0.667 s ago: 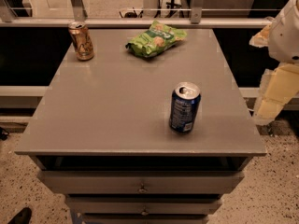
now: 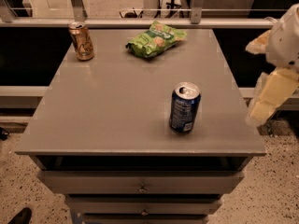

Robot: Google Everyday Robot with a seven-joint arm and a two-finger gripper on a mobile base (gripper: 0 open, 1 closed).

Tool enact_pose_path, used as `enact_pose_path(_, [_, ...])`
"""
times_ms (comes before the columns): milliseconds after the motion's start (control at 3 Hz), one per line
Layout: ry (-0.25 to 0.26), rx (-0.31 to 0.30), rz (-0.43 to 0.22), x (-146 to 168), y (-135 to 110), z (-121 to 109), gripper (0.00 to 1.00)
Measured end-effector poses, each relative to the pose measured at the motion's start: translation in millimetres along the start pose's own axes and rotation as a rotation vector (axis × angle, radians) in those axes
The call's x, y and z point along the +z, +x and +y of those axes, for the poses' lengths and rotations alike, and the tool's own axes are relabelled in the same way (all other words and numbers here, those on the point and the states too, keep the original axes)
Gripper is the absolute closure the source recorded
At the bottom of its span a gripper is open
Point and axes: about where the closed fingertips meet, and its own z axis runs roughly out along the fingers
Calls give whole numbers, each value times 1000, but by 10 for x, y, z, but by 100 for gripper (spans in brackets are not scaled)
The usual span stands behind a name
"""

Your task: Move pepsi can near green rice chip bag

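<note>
So the far left back corner of the grey table (image 2: 117, 101) had a gold-tan can (image 2: 81, 41) standing upright, close to the back edge. To the right of it, also along the back and roughly mid-width, the green chip bag (image 2: 154, 38) lay flat and crinkled, with pale round chips printed on it. The two were apart, not touching.

The pepsi can (image 2: 184, 107) was way down at the front, right of centre, upright, with its silver top showing and white print on the side. It sat near the front edge with a good stretch of bare tabletop between it and the bag, so they were well apart.

Off past the right edge of the table was the gripper (image 2: 268, 97), cream coloured, hanging from the white arm (image 2: 286, 38) in the air beside the table, well above the height of the tabletop. It wasn't touching the can or anything else. Honestly, I couldn't tell if it was open or closed from this angle.

Under the top were drawers (image 2: 140, 183) with small knobs, and a dark shoe (image 2: 21, 216) poked in at the bottom left on the speckled floor (image 2: 271, 204).
</note>
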Motion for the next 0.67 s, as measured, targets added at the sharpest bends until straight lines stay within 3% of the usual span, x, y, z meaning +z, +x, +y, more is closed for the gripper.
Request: enact_pose_path(667, [-93,87,-352,547,-386,-5,0])
